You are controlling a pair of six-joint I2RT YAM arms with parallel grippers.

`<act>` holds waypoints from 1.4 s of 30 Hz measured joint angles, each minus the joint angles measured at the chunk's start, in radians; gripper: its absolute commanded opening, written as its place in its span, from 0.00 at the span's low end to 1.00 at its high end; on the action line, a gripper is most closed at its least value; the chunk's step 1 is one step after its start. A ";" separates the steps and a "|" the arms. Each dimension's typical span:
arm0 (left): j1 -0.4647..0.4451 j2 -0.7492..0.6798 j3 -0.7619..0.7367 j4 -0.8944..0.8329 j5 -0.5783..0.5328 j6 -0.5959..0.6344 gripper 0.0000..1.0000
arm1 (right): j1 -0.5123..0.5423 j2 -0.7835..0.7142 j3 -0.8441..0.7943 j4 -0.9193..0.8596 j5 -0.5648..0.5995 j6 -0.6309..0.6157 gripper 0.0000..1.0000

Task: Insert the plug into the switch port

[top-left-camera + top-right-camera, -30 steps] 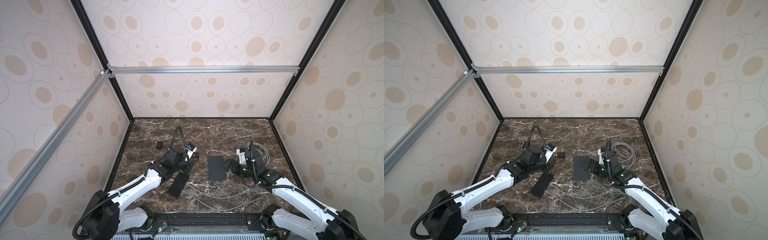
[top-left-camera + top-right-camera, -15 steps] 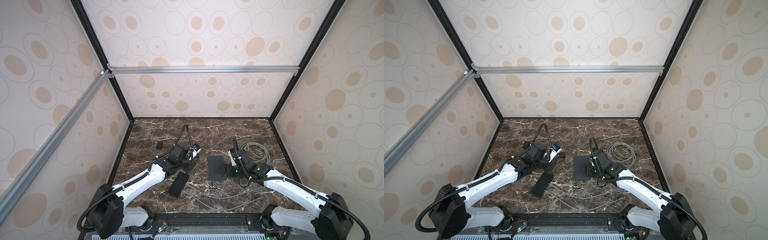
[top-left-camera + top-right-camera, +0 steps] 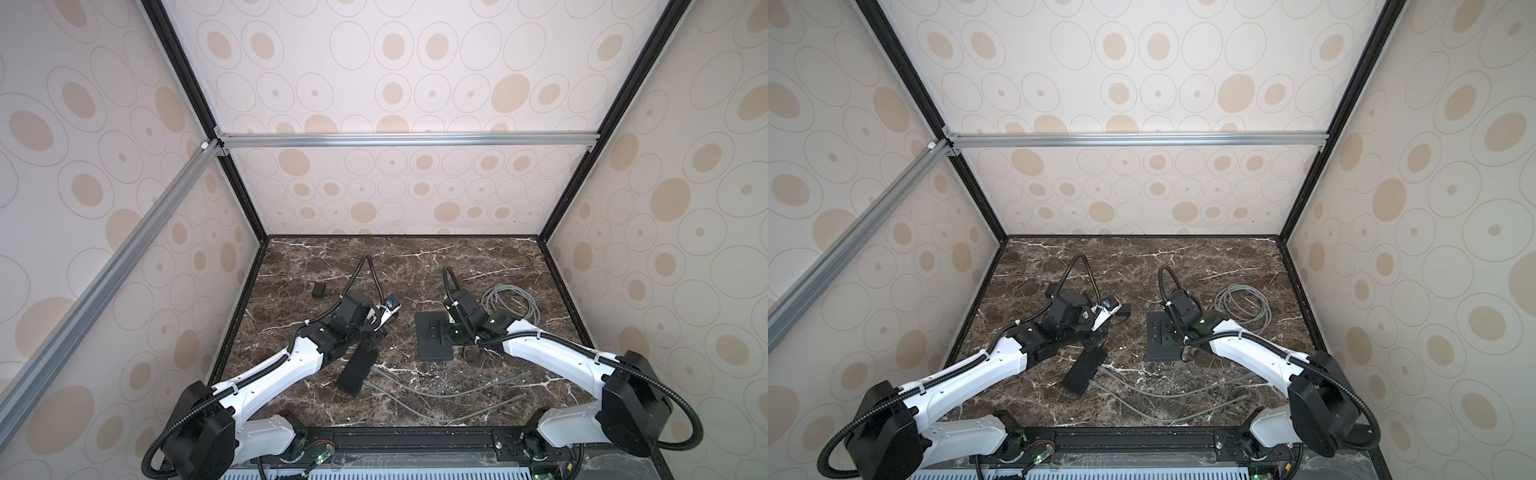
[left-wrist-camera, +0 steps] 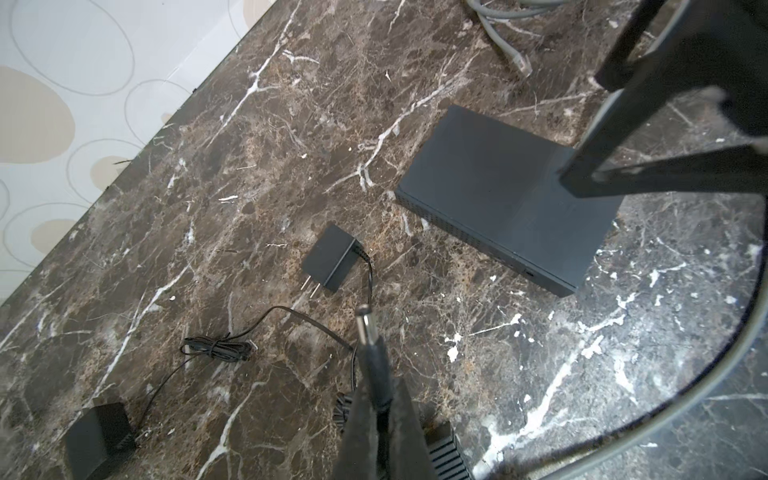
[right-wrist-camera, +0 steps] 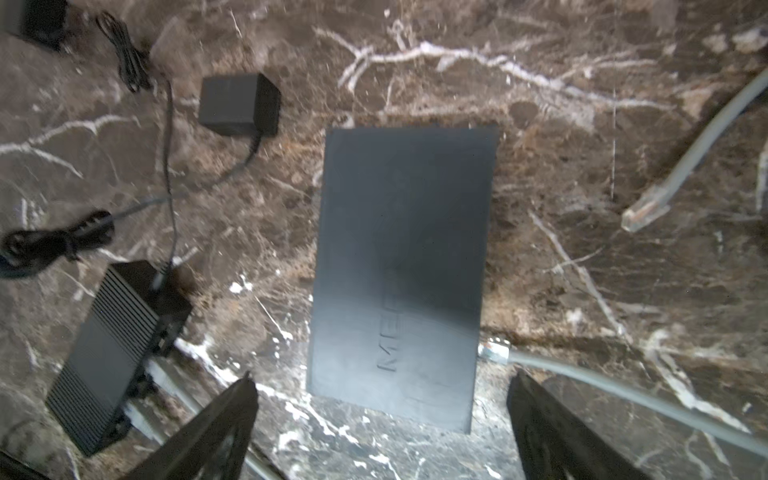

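My left gripper (image 4: 380, 409) is shut on the plug (image 4: 369, 340), a dark barrel plug whose metal tip sticks out past the fingers, above the marble. The switch (image 4: 498, 199) is a flat black box; a small port (image 4: 528, 273) shows in its side wall. Both top views show the switch (image 3: 432, 355) (image 3: 1160, 353) at mid-table, right of the left gripper (image 3: 382, 322) (image 3: 1102, 322). My right gripper (image 5: 380, 415) (image 3: 439, 330) hovers open over the switch (image 5: 403, 270), one finger on either side of its near short end, apart from it.
A black power adapter (image 4: 332, 257) lies between plug and switch, its thin cord trailing. A second adapter (image 3: 319, 289) sits back left. A ribbed black box (image 3: 357, 370) with grey cables (image 3: 436, 390) lies front left. A grey cable coil (image 3: 511, 303) lies right; one grey connector (image 5: 494, 351) meets the switch's side.
My right gripper has swung left from beside the switch to over it, staying open. The left gripper has shifted slightly to the front and right, still holding the plug.
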 measured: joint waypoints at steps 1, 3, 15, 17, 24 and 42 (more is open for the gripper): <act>0.000 0.000 0.000 0.005 0.001 0.006 0.00 | 0.000 0.008 0.021 -0.015 0.009 0.014 0.98; 0.000 0.002 0.000 0.007 0.003 0.019 0.00 | 0.000 0.019 0.051 -0.047 0.026 0.032 0.98; 0.000 0.254 0.193 -0.038 -0.042 0.189 0.00 | 0.008 0.026 0.051 -0.137 -0.012 -0.021 0.94; 0.000 0.261 0.185 -0.040 -0.055 0.196 0.00 | 0.022 0.027 0.051 -0.144 -0.031 -0.047 0.95; 0.000 0.218 0.180 -0.064 -0.169 0.177 0.00 | 0.059 0.140 0.144 -0.210 -0.081 -0.106 0.98; 0.015 0.137 0.203 -0.139 -0.222 0.143 0.00 | 0.059 0.416 0.297 -0.286 0.027 -0.053 1.00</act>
